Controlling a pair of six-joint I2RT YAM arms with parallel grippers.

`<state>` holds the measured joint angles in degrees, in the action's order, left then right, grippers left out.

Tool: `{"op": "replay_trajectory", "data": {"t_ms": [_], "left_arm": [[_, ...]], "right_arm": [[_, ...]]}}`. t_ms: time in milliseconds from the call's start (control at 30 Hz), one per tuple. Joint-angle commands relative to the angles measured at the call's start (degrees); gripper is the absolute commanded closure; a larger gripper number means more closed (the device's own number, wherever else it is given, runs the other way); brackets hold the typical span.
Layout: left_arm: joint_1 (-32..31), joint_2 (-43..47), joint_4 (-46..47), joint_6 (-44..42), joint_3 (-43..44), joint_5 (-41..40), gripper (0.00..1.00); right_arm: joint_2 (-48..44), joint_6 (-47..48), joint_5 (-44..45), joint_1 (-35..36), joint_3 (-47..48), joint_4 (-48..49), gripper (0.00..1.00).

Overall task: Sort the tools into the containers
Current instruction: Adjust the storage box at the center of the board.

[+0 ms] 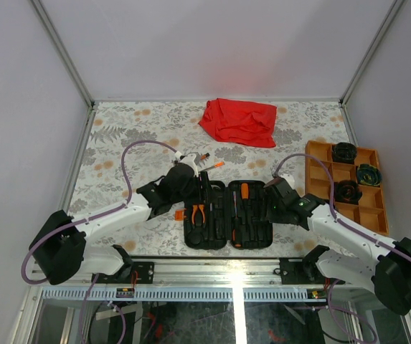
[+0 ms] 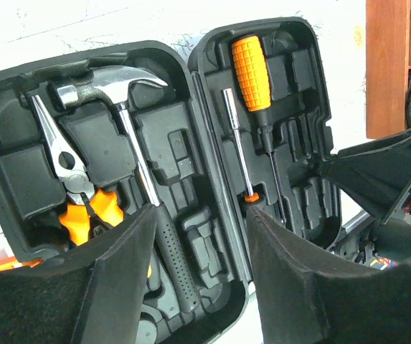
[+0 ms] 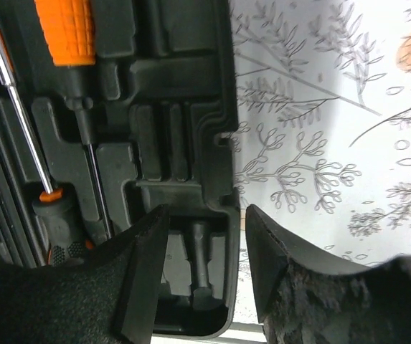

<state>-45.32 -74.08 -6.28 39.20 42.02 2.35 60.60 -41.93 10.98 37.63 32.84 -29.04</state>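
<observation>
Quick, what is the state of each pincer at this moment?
Left pincer: open, holding nothing, over the hammer.
Right pincer: open, holding nothing, over the black case edge.

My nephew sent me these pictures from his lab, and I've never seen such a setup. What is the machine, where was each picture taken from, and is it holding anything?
These are two robot arms, the left arm and the right arm, bolted at the near edge of a table. The wide picture is from a fixed camera above and behind them; the other two are from cameras on the wrists, so each shows its own fingers. On the table lie an open black tool case, a red cloth and an orange tray. The case holds a hammer, pliers and an orange-handled screwdriver. The left gripper is over the case's middle, the right gripper at its right edge; both are open and hold nothing.
</observation>
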Motion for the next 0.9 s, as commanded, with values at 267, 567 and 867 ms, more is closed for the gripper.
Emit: {"op": "replay_trajectory", "data": {"t_ms": [267,567,867], "left_arm": [[-0.3,-0.4,-1.1,-2.5,2.1,-1.7,0.48],[-1.0,0.6,-5.0,-5.3,2.7,-3.9,0.49],[-7.3,-0.7,-8.4,-6.7,3.7,-8.0,0.55]], "right_arm": [[0.7,1.5,-15.1,-1.0,-1.5,3.7,0.48],[0.8,0.7,-27.7,-0.8,-3.6,7.0,0.55],[-8.4,0.7,-6.9,-0.8,0.3,2.3,0.50]]}}
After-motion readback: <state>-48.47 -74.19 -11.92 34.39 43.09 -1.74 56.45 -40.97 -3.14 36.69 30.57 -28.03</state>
